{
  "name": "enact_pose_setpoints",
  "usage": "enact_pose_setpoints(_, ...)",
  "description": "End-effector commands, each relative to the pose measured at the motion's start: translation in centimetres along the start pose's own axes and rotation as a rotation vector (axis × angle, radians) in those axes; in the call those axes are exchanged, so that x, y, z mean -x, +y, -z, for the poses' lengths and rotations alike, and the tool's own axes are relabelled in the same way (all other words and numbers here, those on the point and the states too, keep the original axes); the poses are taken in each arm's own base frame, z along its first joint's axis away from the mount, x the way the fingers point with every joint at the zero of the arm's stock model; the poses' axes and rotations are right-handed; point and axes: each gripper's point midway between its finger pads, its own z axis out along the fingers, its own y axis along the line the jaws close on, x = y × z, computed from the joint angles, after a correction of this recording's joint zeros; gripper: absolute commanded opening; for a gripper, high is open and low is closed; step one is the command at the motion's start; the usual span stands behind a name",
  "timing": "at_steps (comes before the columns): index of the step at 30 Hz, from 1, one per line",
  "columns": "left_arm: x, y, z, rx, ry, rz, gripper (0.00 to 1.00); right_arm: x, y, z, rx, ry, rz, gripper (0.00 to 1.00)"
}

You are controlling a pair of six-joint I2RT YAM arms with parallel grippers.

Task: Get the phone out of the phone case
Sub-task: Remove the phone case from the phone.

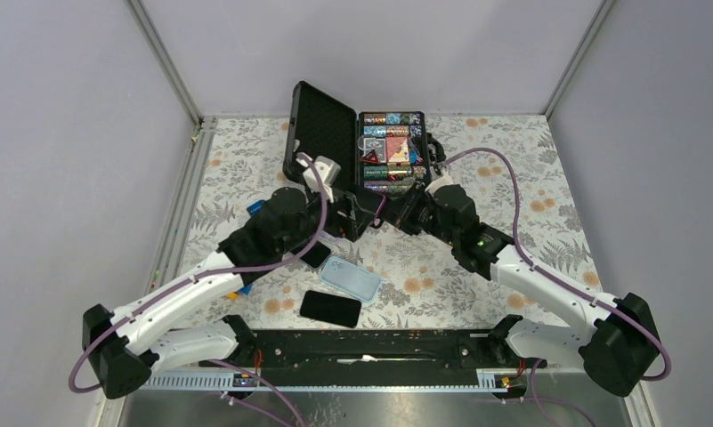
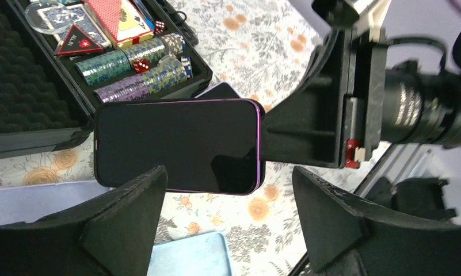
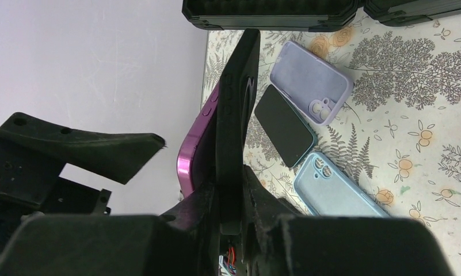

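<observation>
1. The purple phone (image 2: 176,146) is held in the air over the middle of the floral surface (image 1: 513,178), just on the near side of an open black carrying case (image 1: 321,129).
2. The black phone case (image 3: 236,109) is seen against the back of the phone; in the right wrist view the phone's purple edge is shown standing proud of it along one side.
3. Phone and case together are pinched at one end by the right gripper (image 3: 231,187), its fingers pressed against both faces.
4. The left gripper (image 2: 227,172) is spread wide, one finger to each side of the phone's free part; no contact with the phone is seen.
5. The phone's dark screen is turned toward the left wrist camera.
6. Poker chips (image 2: 141,77), cards and dice are seen in the right half of the carrying case, and foam in the left half.
7. A light blue case (image 1: 351,277) and a black phone (image 1: 330,308) are laid flat on the surface, nearer the arm bases.
8. A lilac case (image 3: 311,77) and a dark phone (image 3: 284,133) are laid just beside the blue one.
</observation>
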Motion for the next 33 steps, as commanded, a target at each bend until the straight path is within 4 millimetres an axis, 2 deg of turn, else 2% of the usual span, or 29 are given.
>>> enact_pose_setpoints(1, 0.2, -0.5, -1.1, -0.01, -0.02, -0.184, 0.8, 1.9, 4.6, 1.0, 0.123, -0.036, 0.013, 0.0)
enact_pose_setpoints(5, -1.0, -0.5, -2.1, 0.002, 0.017, -0.205, 0.77, 1.9, 4.6, 1.0, 0.121, -0.033, 0.002, 0.0)
enact_pose_setpoints(11, -1.4, -0.1, -2.7, 0.044, 0.023, -0.263, 0.71, 1.8, 4.7, 1.1, 0.12, -0.024, -0.002, 0.0)
enact_pose_setpoints(19, -2.2, 1.0, -3.3, 0.134, 0.055, -0.331, 0.58, 1.5, 4.8, 1.3, 0.118, -0.005, -0.008, 0.0)
enact_pose_setpoints(25, -0.9, 3.1, -2.8, 0.314, 0.011, -0.34, 0.36, 1.6, 4.6, 1.3, 0.105, -0.008, -0.006, 0.0)
enact_pose_setpoints(30, -0.2, 3.7, -2.5, 0.359, -0.026, -0.331, 0.24, 1.3, 4.5, 1.1, 0.101, 0.008, -0.007, 0.0)
enact_pose_setpoints(33, 0.4, 4.9, -2.1, 0.442, -0.054, -0.305, 0.17, 1.2, 4.3, 1.1, 0.098, 0.012, -0.01, 0.0)
